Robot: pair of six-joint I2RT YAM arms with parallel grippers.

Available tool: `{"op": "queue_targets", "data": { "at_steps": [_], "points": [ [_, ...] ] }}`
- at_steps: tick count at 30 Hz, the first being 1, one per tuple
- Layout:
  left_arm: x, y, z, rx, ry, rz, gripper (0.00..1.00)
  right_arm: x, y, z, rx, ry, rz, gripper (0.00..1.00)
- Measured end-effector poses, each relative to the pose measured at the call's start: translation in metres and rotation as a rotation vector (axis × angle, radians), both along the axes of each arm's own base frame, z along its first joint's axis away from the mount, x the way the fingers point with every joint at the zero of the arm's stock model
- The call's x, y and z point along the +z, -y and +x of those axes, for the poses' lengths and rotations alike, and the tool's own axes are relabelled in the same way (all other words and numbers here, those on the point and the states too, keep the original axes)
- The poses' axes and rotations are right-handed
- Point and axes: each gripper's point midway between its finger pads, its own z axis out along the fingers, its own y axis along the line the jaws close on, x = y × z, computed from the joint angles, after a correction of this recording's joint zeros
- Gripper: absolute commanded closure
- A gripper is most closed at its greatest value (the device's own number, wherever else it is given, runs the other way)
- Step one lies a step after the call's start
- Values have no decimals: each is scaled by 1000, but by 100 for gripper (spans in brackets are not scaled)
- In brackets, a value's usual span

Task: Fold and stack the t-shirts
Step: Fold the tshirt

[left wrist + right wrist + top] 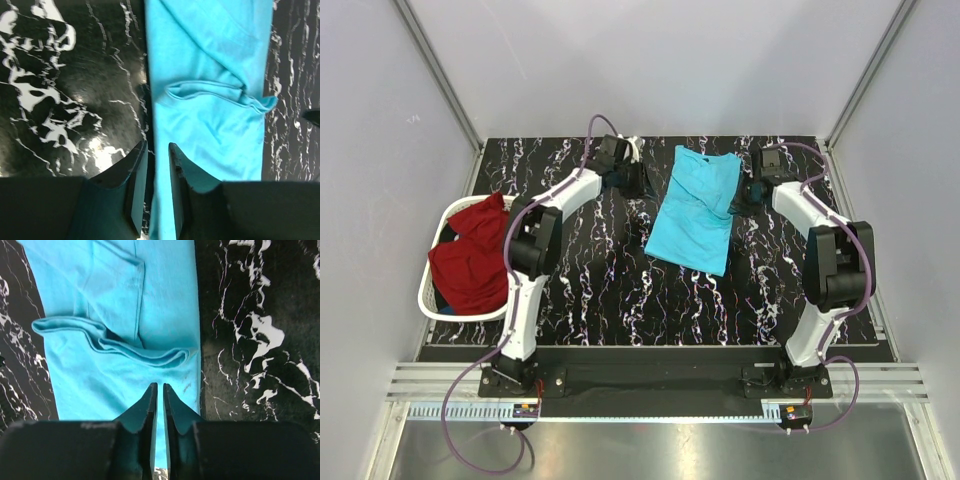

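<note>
Left jaws are standing a little apart, a narrow gap showing between them. They are straddling the left edge of the turquoise t-shirt [210, 125], one side over bare tabletop [60, 100] and the other over cloth. Right jaws are sitting almost together over the shirt's opposite edge, with only a slit of turquoise showing between them. I cannot tell whether they are pinching cloth or just hovering.

The shirt is lying lengthwise mid-tabletop between the two arms, folded narrow, with a ridge of cloth bunching across it near the jaws. It is looking light, thin and floppy to me, so I am expecting it to sag and slide rather than hold a crease. Taking it by the doubled edges at both corners together seems the safest hold.

The dark red t-shirt [470, 262] is lying heaped in the white basket [428, 300] at the left, well apart. Its lower layers are hidden, and each wrist camera's housing is cutting off the cloth nearest the jaws
</note>
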Motion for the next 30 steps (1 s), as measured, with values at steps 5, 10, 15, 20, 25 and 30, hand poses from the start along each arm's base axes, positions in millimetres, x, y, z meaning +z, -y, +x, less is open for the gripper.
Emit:
{"op": "queue_targets", "data": {
  "at_steps": [5, 10, 15, 20, 25, 30],
  "points": [
    [-3, 13, -13, -30, 6, -4, 74, -12, -5, -13, 21, -45, 27, 86],
    [-46, 15, -51, -56, -104, 46, 75, -31, -8, -14, 30, -90, 33, 86],
    [-53, 11, -64, -53, -118, 65, 75, -57, -7, 3, 32, -133, 20, 86],
    [-54, 4, -68, -42, -111, 87, 74, -63, -1, 22, 27, -125, 0, 85],
    [-51, -2, -70, -36, -98, 116, 71, -51, 5, 32, 19, -98, -19, 84],
    [-39, -2, -70, -55, -83, 116, 70, -38, 6, 21, 2, -105, -15, 80]
  ]
}}
